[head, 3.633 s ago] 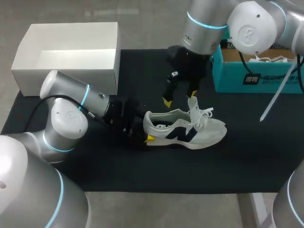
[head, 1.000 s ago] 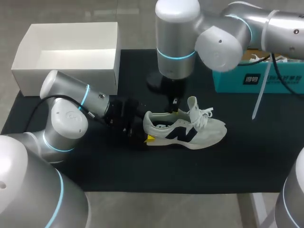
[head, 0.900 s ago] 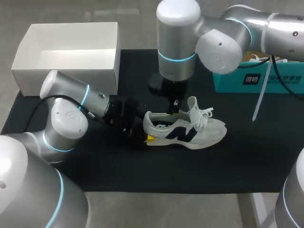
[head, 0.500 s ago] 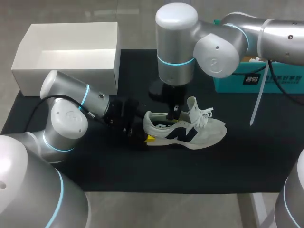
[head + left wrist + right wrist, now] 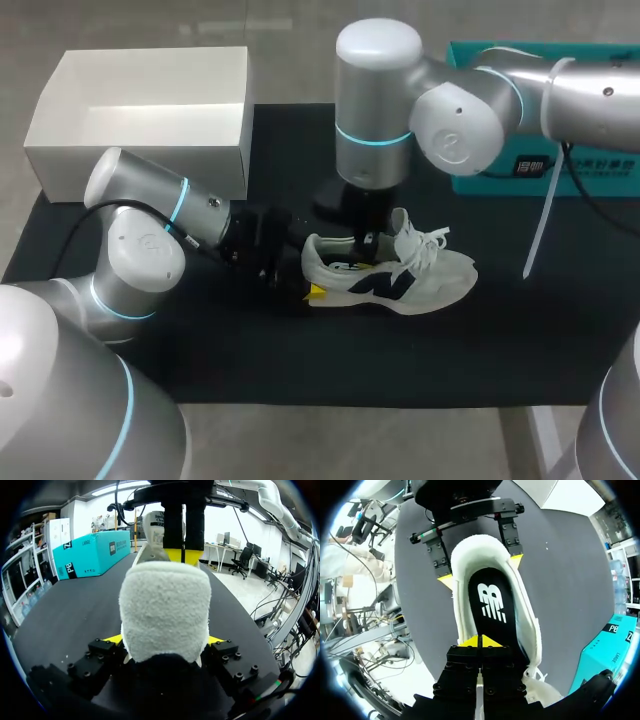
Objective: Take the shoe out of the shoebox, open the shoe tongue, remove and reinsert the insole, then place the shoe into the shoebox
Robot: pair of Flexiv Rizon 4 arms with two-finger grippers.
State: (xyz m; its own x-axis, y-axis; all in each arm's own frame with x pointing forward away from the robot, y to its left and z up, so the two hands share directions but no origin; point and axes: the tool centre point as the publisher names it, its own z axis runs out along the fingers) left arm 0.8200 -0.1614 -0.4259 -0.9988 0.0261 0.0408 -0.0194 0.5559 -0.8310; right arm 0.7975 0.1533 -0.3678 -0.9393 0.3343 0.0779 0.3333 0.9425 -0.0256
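Note:
A white sneaker [image 5: 395, 272] with a dark side logo lies on the black mat [image 5: 250, 350], toe to the right, its tongue [image 5: 405, 222] standing up. My left gripper [image 5: 305, 275] is at the heel. In the left wrist view the fuzzy heel [image 5: 165, 610] fills the gap of the left gripper [image 5: 164, 641], and both yellow-tipped fingers press its sides. My right gripper [image 5: 366, 240] comes down from above into the shoe's opening. Its tips [image 5: 481, 642] are shut together over the black insole [image 5: 490, 600], with nothing seen between them.
An open white shoebox [image 5: 140, 110] stands at the back left, beside the left arm. A teal box [image 5: 545, 160] sits at the back right. A pale strap [image 5: 540, 225] hangs from the right arm over the mat's right side.
The right arm has swung in over the shoe and lowered its shut gripper into the opening. Left arm and shoe have stayed put.

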